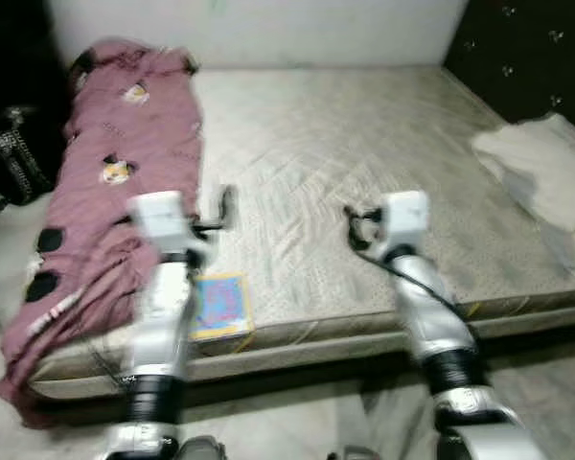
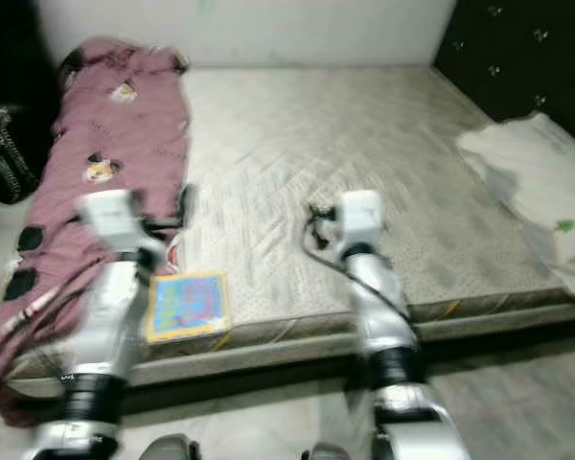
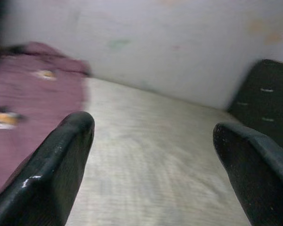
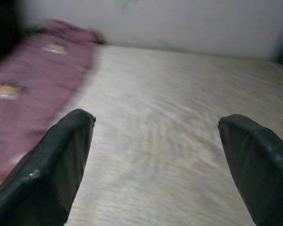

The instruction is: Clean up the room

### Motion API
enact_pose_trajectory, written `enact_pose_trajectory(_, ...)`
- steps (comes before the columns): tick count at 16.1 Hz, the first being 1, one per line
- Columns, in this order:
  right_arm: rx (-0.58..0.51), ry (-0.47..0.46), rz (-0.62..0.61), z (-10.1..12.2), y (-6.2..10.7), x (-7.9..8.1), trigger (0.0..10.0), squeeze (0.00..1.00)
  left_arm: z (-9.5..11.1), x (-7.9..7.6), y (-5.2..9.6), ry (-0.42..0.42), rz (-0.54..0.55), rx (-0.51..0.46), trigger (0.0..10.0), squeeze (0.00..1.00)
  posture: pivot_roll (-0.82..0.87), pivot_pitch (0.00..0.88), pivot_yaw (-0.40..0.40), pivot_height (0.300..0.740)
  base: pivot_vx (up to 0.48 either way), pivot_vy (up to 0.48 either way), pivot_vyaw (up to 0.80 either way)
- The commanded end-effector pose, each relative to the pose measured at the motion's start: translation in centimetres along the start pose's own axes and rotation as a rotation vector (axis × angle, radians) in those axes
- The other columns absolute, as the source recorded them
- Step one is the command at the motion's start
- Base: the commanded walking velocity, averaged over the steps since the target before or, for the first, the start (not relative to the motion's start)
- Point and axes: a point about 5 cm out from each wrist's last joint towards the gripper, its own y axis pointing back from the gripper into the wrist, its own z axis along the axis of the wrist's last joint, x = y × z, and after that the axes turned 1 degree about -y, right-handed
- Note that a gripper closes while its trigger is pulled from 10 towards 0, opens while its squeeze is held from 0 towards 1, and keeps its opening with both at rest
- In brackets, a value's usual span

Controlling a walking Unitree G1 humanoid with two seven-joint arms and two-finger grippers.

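Along the mattress's point(image 1: 364, 172) left side lay the maroon blanket point(image 1: 115, 182), long axis running from near edge toward the wall (book point(image 1: 218, 305) beside it). Left gripper point(image 3: 153, 165) and right gripper point(image 4: 155, 165) hovered wide open, holding nothing

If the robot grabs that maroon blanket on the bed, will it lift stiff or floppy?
Probably floppy: the maroon blanket lies rumpled and droops over the mattress edge. Likely light but bulky, so a single pinch would probably trail most of it behind.
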Motion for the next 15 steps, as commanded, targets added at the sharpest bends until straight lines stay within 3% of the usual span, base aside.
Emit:
enact_pose_trajectory(1,-0.001,0.015,-0.019,0.28,0.02,-1.01,10.0,0.00,0.09,-1.04,-0.22,0.018,-0.023,-0.006,10.0,0.00,-0.02,0.002,-0.027,0.740,0.000,0.000,0.00)
enact_pose_trajectory(11,-0.004,0.043,0.008,0.27,0.05,-0.66,10.0,0.00,0.18,-1.32,-0.11,0.017,-0.049,-0.019,10.0,0.00,-0.02,0.000,-0.026,0.740,0.000,0.000,0.00)
enact_pose_trajectory(15,-0.002,0.039,0.007,0.18,0.11,-0.68,10.0,0.00,0.12,-1.45,-0.04,0.015,-0.060,-0.017,10.0,0.00,-0.02,0.000,-0.026,0.740,0.285,0.000,0.00)
